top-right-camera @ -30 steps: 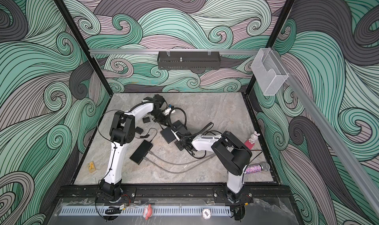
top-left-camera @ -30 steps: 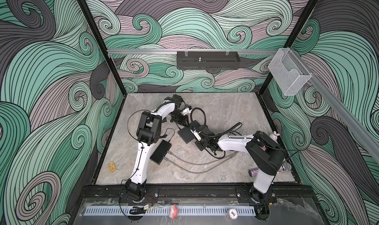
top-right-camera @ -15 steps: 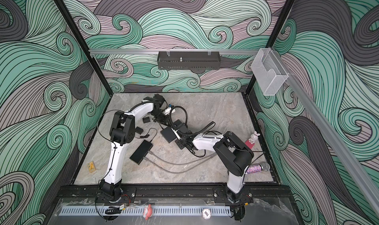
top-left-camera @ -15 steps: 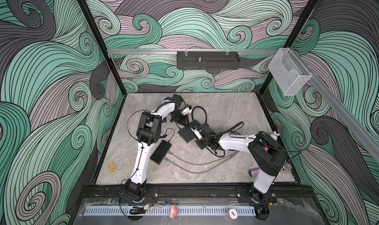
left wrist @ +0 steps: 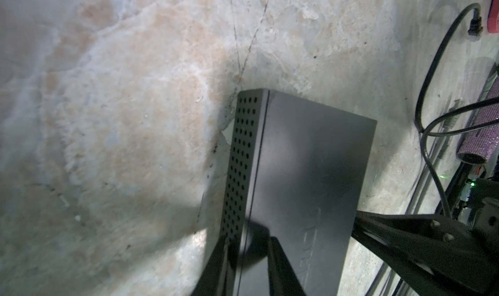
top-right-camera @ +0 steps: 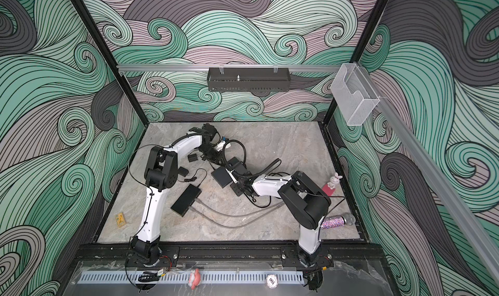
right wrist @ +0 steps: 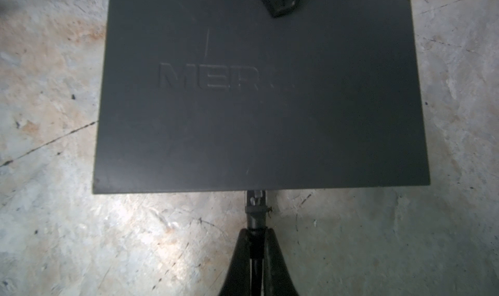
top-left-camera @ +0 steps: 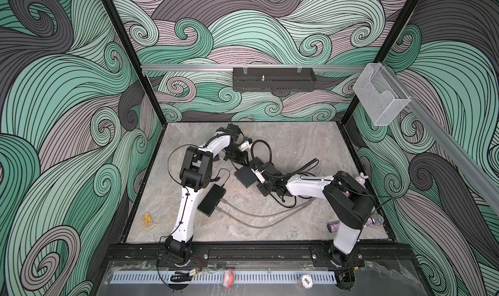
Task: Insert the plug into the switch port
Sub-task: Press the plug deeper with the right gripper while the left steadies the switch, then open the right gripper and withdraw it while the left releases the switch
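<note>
**A:** Where is the plug?

**B:** The plug (right wrist: 256, 200) is right at the near edge of the switch (right wrist: 259, 92), its tip meeting the side of the box. The port face is hidden from this angle.

**A:** And the right gripper?

**B:** The right gripper (right wrist: 255, 234) is clamped on the plug's black boot, with its fingers drawn together around it.

**A:** What about the left one?

**B:** The left gripper (left wrist: 251, 243) is at the switch's far corner. One finger lies on the top face and the other sits low beside the perforated side. It seems to pinch the box through its thickness, though the wrist view is blurred there.

**A:** Where is all this?

**B:** In both top views the switch sits mid-table (top-left-camera: 297, 146), between the two grippers. A second black box (top-left-camera: 212, 200) lies apart from it by the left arm. Two grey cables (top-left-camera: 259, 226) run from that box.
</note>
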`<state>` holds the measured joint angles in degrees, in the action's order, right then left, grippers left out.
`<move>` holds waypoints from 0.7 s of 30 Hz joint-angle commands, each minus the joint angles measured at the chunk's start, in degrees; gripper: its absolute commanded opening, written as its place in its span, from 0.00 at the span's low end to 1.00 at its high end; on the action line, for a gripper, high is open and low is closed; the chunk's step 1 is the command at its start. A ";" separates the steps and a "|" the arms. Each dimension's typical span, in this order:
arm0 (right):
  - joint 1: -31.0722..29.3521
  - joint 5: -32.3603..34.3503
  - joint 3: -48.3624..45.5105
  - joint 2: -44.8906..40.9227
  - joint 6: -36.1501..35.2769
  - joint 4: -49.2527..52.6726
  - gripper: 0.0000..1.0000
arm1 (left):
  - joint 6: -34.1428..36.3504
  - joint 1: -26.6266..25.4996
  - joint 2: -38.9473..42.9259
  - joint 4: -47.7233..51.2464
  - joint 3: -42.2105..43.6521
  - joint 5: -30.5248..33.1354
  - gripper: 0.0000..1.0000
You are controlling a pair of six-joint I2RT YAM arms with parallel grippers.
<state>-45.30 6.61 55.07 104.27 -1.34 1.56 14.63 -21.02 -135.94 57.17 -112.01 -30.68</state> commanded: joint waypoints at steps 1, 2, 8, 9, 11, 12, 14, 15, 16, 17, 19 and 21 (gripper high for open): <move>0.99 1.30 5.04 -1.10 0.86 -19.59 0.00 | 0.57 -4.74 -4.59 9.55 3.20 -3.25 0.24; 0.93 0.97 4.59 -0.53 1.33 -20.02 0.00 | 0.57 -4.79 -4.67 9.57 3.20 -3.25 0.24; 1.16 1.75 3.73 -0.04 0.74 -19.36 0.08 | 0.31 -4.82 -4.77 9.62 2.68 -3.16 0.25; 1.24 1.80 3.50 -0.40 0.64 -19.06 0.14 | 0.31 -4.74 -4.65 9.72 2.52 -3.25 0.26; 1.36 1.69 3.21 -0.96 0.55 -18.28 0.23 | 0.16 -4.67 -4.19 9.59 2.54 -3.23 0.26; 1.53 1.82 2.88 -1.38 0.55 -18.02 0.26 | 0.05 -4.58 -3.92 9.58 2.49 -3.17 0.27; 1.82 1.83 1.93 -2.28 0.55 -17.82 0.27 | -0.46 -4.33 -3.39 9.24 2.32 -2.75 0.27; 2.04 1.83 1.35 -2.90 0.68 -17.74 0.28 | -0.78 -4.06 -3.15 9.03 2.32 -2.57 0.28; 2.22 1.67 0.75 -3.39 0.73 -17.82 0.28 | -0.90 -3.93 -2.98 8.89 2.32 -2.51 0.28; 2.43 1.65 0.05 -3.92 0.73 -17.91 0.28 | -1.13 -3.70 -2.72 8.76 2.24 -2.25 0.28; 2.78 1.54 -0.82 -5.02 0.64 -17.66 0.28 | -1.66 -3.50 -2.28 8.66 1.99 -1.40 0.30; 3.02 1.63 -1.68 -5.95 0.40 -16.87 0.29 | -2.35 -3.11 -1.44 8.12 1.97 -0.27 0.38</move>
<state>-43.68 6.55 52.69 102.59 -1.08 -4.43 13.58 -21.69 -136.00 58.63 -111.83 -31.05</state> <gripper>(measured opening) 0.286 0.353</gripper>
